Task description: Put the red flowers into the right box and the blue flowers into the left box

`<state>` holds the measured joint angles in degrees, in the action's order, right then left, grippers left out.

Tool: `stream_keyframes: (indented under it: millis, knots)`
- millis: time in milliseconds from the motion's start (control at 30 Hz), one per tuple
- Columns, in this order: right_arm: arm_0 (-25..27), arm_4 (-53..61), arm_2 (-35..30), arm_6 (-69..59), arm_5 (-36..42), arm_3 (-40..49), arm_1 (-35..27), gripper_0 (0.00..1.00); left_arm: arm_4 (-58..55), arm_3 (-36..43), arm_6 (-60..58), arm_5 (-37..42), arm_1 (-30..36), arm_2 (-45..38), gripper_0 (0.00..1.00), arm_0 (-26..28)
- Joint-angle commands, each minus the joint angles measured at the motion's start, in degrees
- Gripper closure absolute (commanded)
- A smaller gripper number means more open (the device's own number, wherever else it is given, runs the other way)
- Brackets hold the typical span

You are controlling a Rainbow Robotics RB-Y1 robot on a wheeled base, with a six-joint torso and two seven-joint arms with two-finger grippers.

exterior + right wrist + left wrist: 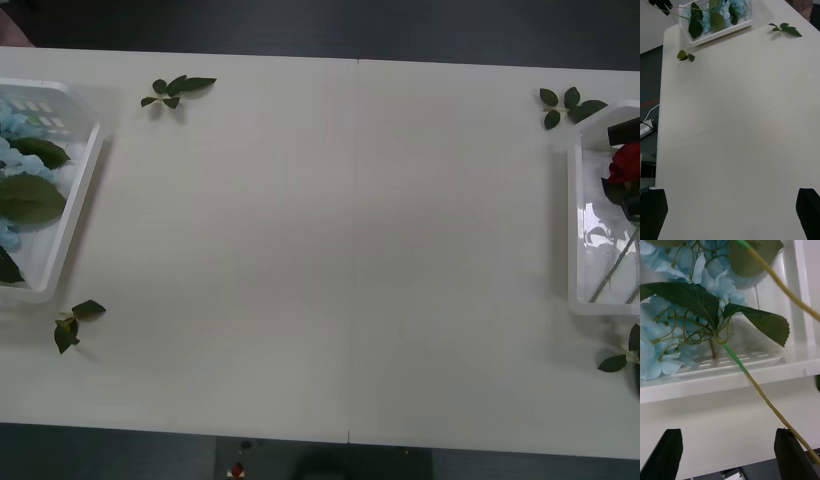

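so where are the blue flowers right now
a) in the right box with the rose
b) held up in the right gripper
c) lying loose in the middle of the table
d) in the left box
d: the blue flowers lie inside the left box at the table's left edge, while the right box holds a red flower.

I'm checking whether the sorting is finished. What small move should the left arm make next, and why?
Probably back the left gripper away from the left box. Its jaws stand open with nothing between them, the blue flowers already lie inside, and one stem trails over the rim beside a finger, so a slow retreat avoids snagging it.
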<state>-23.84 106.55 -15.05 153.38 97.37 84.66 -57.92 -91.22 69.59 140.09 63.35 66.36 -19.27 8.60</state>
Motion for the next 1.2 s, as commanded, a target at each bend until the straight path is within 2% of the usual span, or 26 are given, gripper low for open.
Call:
stream_keyframes:
  millis: [33,100,333,500,633,800,933,1067,1200]
  knots:
    - [-1.0,-1.1,-0.6,1.6,-0.8,0.5,-1.8,0.00,-6.7,0.5,5.5,1.8,2.4,-4.2,0.12,1.2]
    - [-1.0,-1.1,-0.6,1.6,-0.8,0.5,-1.8,0.00,-9.8,0.5,6.6,5.6,2.4,-7.4,0.06,1.2]
    - [-1.0,-1.1,-0.6,1.6,-0.8,0.5,-1.8,0.00,-16.2,2.5,6.3,19.2,2.7,-18.4,0.05,1.2]
    - [-1.0,-1.1,-0.6,1.6,-0.8,0.5,-1.8,0.00,-21.9,7.7,4.3,22.2,2.7,-20.0,0.05,0.9]
    - [-1.0,-1.1,-0.6,1.6,-0.8,0.5,-1.8,0.00,-26.6,14.5,0.5,16.9,2.0,-17.4,0.06,0.9]
    - [-1.0,-1.1,-0.6,1.6,-0.8,0.5,-1.8,0.00,-27.5,27.4,-3.2,4.4,0.4,-10.8,0.06,0.9]
    - [-1.0,-1.1,-0.6,1.6,-0.8,0.5,-1.8,0.00,-27.8,34.2,-4.1,-4.1,0.4,-4.5,0.06,0.3]
    - [-1.0,-1.1,-0.6,1.6,-0.8,0.5,-1.8,0.00,-27.8,39.0,-4.7,-9.6,0.4,2.4,0.06,-2.8]
    - [-1.0,-1.1,-0.6,1.6,-0.8,0.5,-1.8,0.00,-27.3,40.6,-5.1,-9.7,-0.2,8.2,0.06,-7.8]
